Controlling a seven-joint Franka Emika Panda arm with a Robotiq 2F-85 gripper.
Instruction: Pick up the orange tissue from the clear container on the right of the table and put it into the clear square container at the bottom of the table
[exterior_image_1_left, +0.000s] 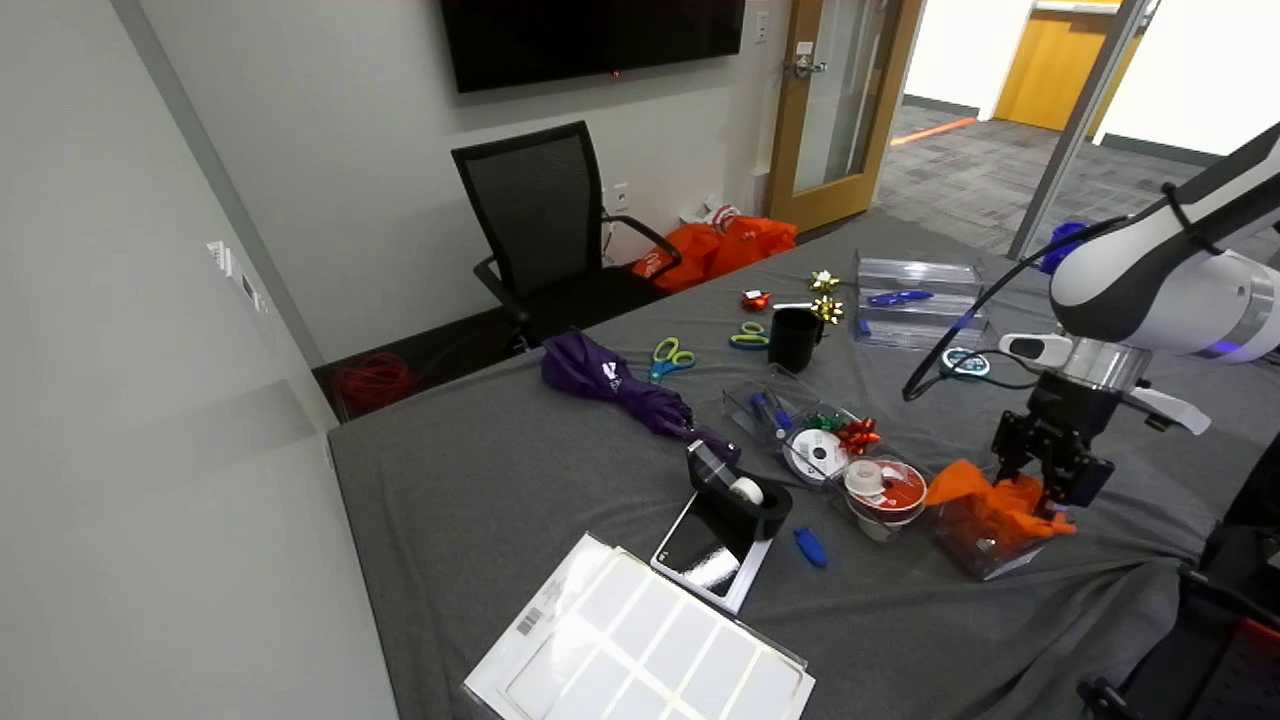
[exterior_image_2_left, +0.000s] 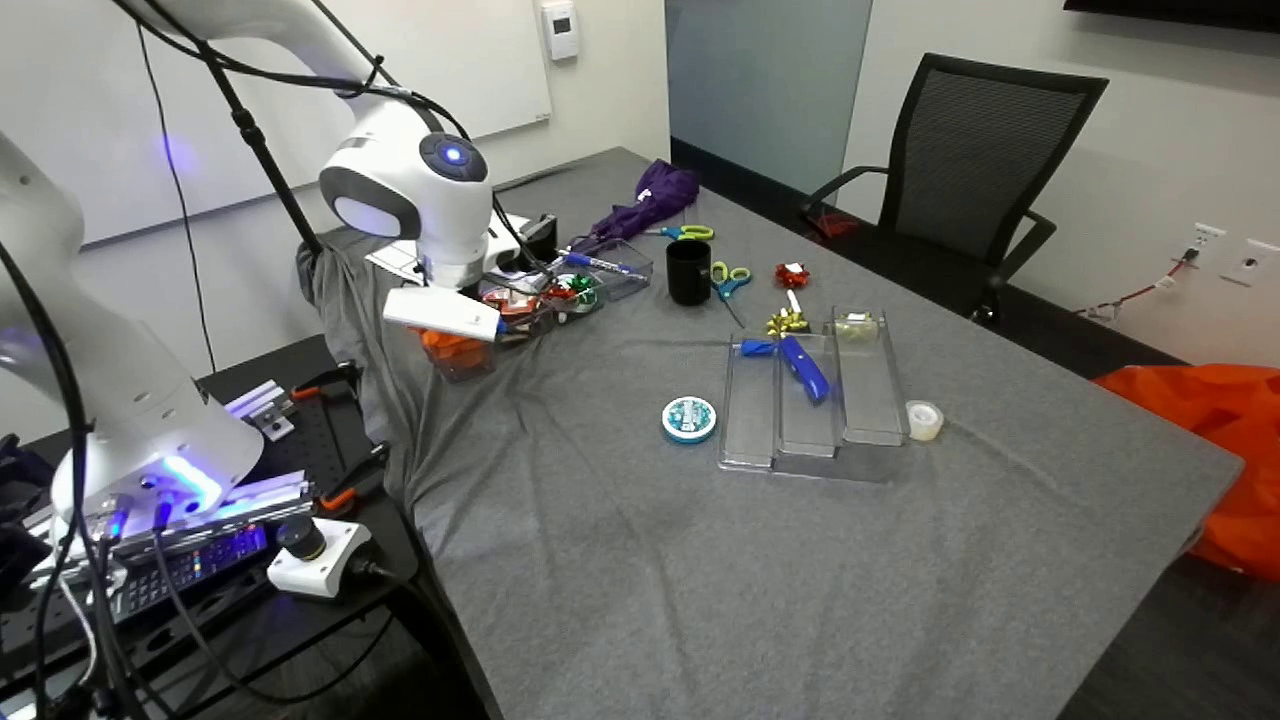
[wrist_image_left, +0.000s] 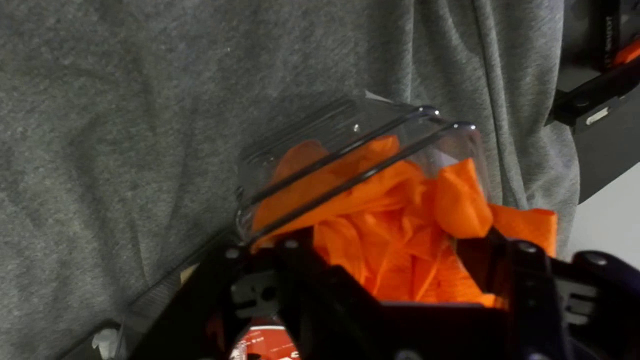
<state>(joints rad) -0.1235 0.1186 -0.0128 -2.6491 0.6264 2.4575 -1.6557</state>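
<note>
The orange tissue (exterior_image_1_left: 1005, 508) lies crumpled in a small clear container (exterior_image_1_left: 985, 562) and sticks up over its rim. Both also show in an exterior view, the tissue (exterior_image_2_left: 452, 350) above the container wall (exterior_image_2_left: 468, 372). My gripper (exterior_image_1_left: 1028, 490) points down into the tissue. In the wrist view the fingers (wrist_image_left: 390, 245) stand wide apart, with tissue (wrist_image_left: 370, 235) between them and some beyond the right finger. The container's rim (wrist_image_left: 370, 172) runs past the fingertips. The fingertips are partly hidden by tissue. I cannot tell which clear container is the square one at the bottom.
Ribbon spools (exterior_image_1_left: 888, 490) stand close beside the tissue container. Beyond them is a clear tray (exterior_image_1_left: 740, 405) with pens and bows. A black mug (exterior_image_2_left: 688, 272), a round tin (exterior_image_2_left: 689, 418) and a clear three-compartment tray (exterior_image_2_left: 745, 430) stand farther off. A tape dispenser (exterior_image_1_left: 745, 505) sits near label sheets.
</note>
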